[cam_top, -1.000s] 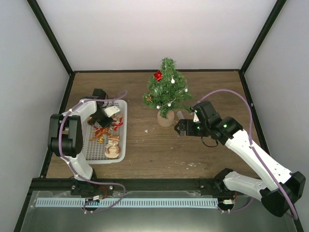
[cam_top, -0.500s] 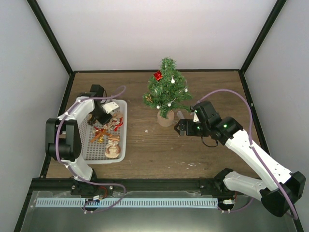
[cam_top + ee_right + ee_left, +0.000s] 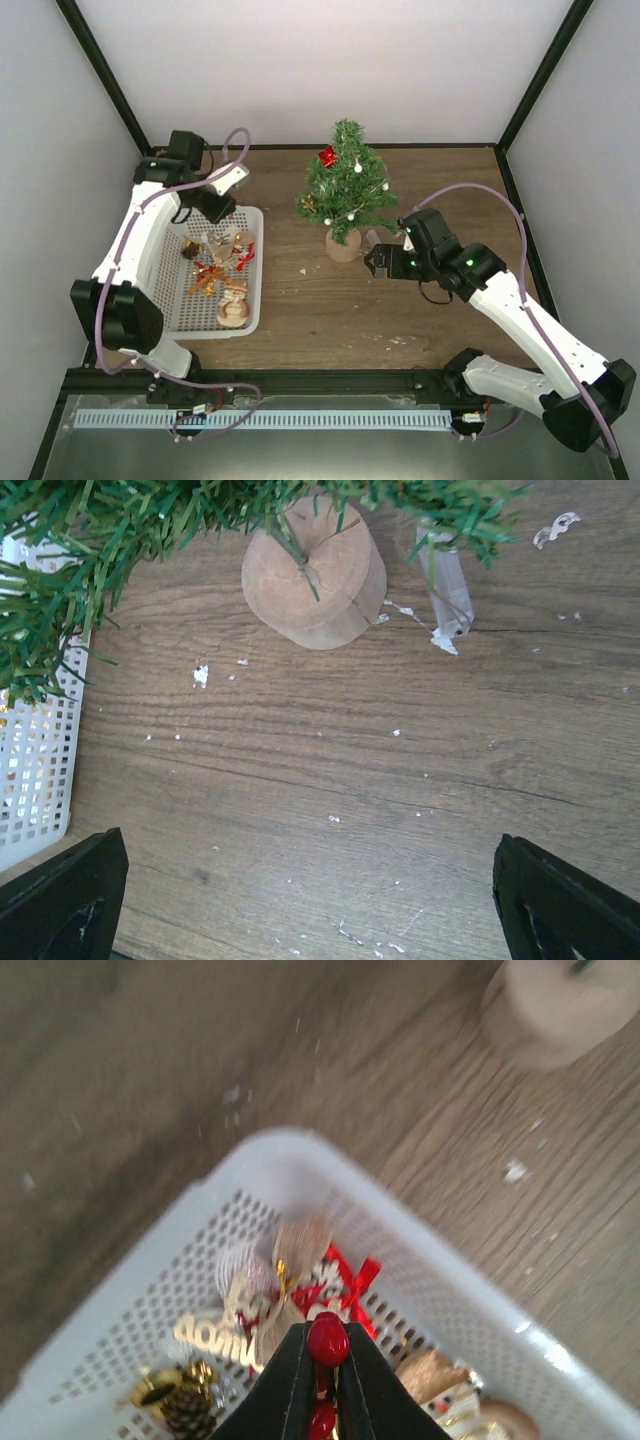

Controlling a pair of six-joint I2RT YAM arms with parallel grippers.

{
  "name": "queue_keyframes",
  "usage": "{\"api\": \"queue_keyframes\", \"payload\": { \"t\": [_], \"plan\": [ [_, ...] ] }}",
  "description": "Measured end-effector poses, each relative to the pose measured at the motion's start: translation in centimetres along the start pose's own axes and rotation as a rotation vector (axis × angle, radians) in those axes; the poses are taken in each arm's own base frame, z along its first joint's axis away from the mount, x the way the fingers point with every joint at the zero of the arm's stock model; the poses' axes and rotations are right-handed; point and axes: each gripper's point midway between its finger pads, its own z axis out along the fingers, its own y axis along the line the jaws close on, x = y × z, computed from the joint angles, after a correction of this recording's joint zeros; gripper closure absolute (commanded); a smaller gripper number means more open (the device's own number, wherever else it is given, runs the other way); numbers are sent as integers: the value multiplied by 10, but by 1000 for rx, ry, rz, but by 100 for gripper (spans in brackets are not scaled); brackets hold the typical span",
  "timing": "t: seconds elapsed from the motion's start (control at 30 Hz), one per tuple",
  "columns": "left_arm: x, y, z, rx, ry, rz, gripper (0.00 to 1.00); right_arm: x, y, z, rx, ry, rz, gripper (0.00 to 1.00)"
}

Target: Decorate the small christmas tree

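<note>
The small christmas tree (image 3: 345, 190) stands at mid-table on its round wooden base (image 3: 315, 575); it carries a red gift box (image 3: 327, 157) and small white balls. My left gripper (image 3: 213, 210) hangs above the far end of the white basket (image 3: 252, 290). In the left wrist view its jaws (image 3: 328, 1332) are shut on a red berry ornament (image 3: 328, 1342), lifted over the ornaments below. My right gripper (image 3: 378, 258) stands open just right of the tree base, its fingers (image 3: 60, 895) wide apart over bare wood.
In the basket (image 3: 290, 1145) lie gold lettering (image 3: 210, 1335), a pine cone (image 3: 185, 1410), a burlap bow (image 3: 300, 1250), a red ribbon (image 3: 355, 1280) and a snowman (image 3: 233, 300). A clear plastic piece (image 3: 445, 590) lies beside the tree base. Black frame posts line the table's sides.
My left gripper has closed on the red berry ornament and risen out of the basket toward its far end. The right arm has stayed put.
</note>
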Motion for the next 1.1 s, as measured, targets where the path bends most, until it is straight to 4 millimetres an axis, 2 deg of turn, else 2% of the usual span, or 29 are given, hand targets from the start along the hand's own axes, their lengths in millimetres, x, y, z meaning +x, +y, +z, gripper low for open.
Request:
{"api": "queue_keyframes", "payload": {
  "t": [0.1,0.27,0.4,0.53,0.7,0.97,1.1],
  "plan": [
    [-35,-22,-32,-14,-91,69,92,-3,-3,-3,15,-22,8,8],
    [-84,-75,-79,-23,-219,246,91,-5,-10,-5,49,-41,31,8],
    [-105,-102,-107,-52,-299,351,90,-6,-13,-6,67,-52,48,7],
    [-113,-126,-121,-82,-340,456,89,-7,-15,-9,74,-62,64,7],
    [-118,-158,-125,-87,-389,562,89,-7,-16,-12,73,-72,81,7],
    [-112,-190,-83,-120,-341,704,89,0,-21,-10,85,-59,97,7],
    [-133,-199,-80,-175,-366,737,89,4,-24,-10,90,-52,109,7]
  ]
}}
